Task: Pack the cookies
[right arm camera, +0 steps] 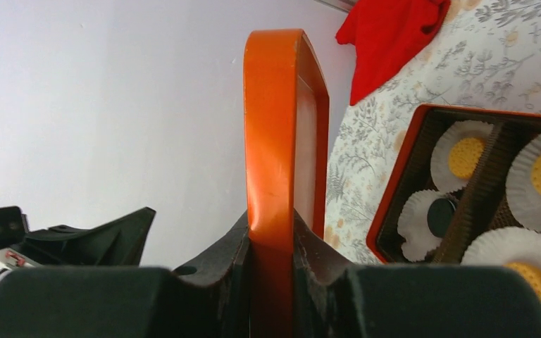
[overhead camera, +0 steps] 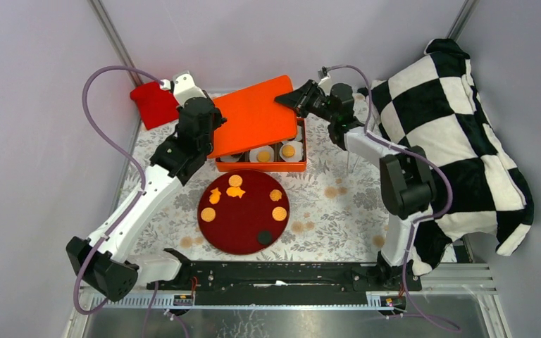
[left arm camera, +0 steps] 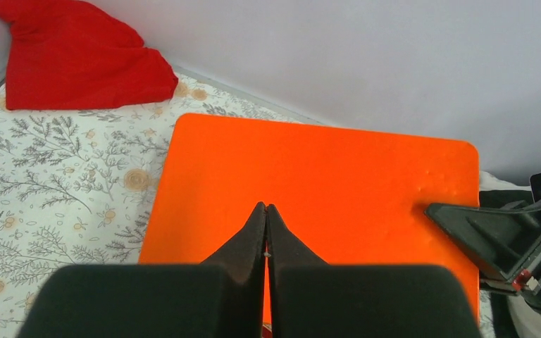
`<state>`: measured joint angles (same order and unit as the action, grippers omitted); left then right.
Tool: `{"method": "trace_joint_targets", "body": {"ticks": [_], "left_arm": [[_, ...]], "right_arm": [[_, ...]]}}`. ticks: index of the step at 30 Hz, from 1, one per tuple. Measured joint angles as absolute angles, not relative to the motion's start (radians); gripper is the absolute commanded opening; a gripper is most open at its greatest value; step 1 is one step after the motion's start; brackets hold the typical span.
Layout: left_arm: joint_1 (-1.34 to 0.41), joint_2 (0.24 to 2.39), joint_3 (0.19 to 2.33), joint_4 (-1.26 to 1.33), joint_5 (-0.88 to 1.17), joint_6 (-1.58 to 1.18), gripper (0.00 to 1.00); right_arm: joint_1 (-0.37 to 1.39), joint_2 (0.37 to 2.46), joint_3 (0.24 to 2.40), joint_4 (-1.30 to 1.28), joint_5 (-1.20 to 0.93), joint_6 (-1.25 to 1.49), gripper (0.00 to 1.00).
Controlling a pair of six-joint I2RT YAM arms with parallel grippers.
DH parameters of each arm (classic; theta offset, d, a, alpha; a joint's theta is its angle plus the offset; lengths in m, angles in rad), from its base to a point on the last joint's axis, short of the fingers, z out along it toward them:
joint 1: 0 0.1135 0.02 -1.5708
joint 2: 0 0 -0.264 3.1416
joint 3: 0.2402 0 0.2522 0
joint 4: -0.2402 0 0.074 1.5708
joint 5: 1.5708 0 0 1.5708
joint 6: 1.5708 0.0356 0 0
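Lid (overhead camera: 253, 116) half over box (overhead camera: 260, 167); right pincer (right arm camera: 272, 236) clamped on lid edge; left pincer (left arm camera: 265, 229) together above lid; several cookies (overhead camera: 279, 213) on plate (overhead camera: 243, 238); I judge packing unfinished.

Right wrist view | your right gripper (right arm camera: 271, 243) clamps the orange lid (right arm camera: 282, 127) edge-on, with the lid standing upright between the fingers | beside it the open orange box (right arm camera: 393, 193) sits on the floral cloth (right arm camera: 373, 141) | white paper cups (right arm camera: 412, 211) hold three tan cookies (right arm camera: 465, 156) and one black | red cloth (right arm camera: 387, 39) lies far beyond the box
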<state>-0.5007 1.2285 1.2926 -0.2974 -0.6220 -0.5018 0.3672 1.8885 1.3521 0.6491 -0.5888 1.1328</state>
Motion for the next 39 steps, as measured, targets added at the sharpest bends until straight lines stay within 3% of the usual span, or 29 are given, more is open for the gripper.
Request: {"method": "trace_joint_targets", "body": {"ticks": [9,20,39], "left_arm": [[-0.471,1.269,1.217,-0.231,-0.620,-0.497,0.00],[-0.442,1.332,1.129,-0.148,-0.579,-0.508,0.00],[-0.442,1.407,0.974,0.014,-0.476,-0.529,0.00]], "right_arm": [[0.366,2.075,1.385,0.775,-0.601,1.222,0.00],[0.331,2.084,1.270,0.793,-0.597,1.209,0.00],[0.262,2.162,1.253,0.821,-0.599,1.199,0.00]]}}
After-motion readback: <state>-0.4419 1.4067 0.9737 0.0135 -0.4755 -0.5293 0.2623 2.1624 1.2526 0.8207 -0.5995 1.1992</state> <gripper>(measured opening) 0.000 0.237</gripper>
